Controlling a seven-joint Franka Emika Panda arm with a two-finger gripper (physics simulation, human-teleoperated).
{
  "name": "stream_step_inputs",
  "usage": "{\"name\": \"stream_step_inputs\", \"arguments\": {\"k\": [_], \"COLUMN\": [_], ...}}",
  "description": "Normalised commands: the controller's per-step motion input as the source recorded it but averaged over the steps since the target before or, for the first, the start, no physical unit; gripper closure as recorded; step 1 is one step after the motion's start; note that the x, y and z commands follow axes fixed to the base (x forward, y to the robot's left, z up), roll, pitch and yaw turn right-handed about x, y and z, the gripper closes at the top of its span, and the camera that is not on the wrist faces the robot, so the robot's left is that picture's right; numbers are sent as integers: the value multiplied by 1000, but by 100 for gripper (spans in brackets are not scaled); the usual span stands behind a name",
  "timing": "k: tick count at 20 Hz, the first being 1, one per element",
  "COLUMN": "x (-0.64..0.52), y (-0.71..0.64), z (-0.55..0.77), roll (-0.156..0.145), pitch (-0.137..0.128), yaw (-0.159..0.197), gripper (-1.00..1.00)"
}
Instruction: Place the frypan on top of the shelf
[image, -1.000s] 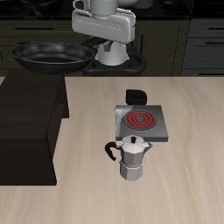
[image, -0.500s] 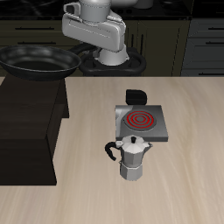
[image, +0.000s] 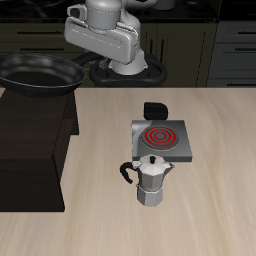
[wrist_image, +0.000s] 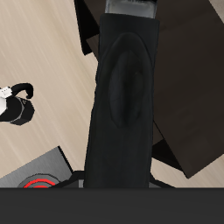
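The frypan (image: 38, 73) hangs in the air above the back end of the shelf (image: 30, 150), its rim reaching past the shelf's back edge. The gripper (image: 88, 66) pinches the pan's handle (wrist_image: 125, 96), which fills the wrist view. The pan is empty. On the open table (image: 200, 215), the moka pot (image: 150, 180) stands just beside the stove plate (image: 159, 139), well apart from the shelf.

Frypan (wrist_image: 124, 96) handle looms over shelf (wrist_image: 188, 79) and table (wrist_image: 44, 96)
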Motion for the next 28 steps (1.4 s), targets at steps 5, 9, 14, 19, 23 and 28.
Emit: {"name": "stream_step_inputs", "arguments": {"k": [5, 9, 14, 19, 23, 28], "x": [14, 97, 143, 196, 207, 186], "y": [-121, -143, -111, 32, 38, -37], "z": [-95, -175, -1, -137, -238, -193], "roll": [-24, -18, -24, -6, 10, -16], "pitch": [8, 23, 10, 40, 37, 41], "yaw": [2, 24, -5, 3, 3, 0], "gripper": [100, 100, 100, 100, 100, 100]}}
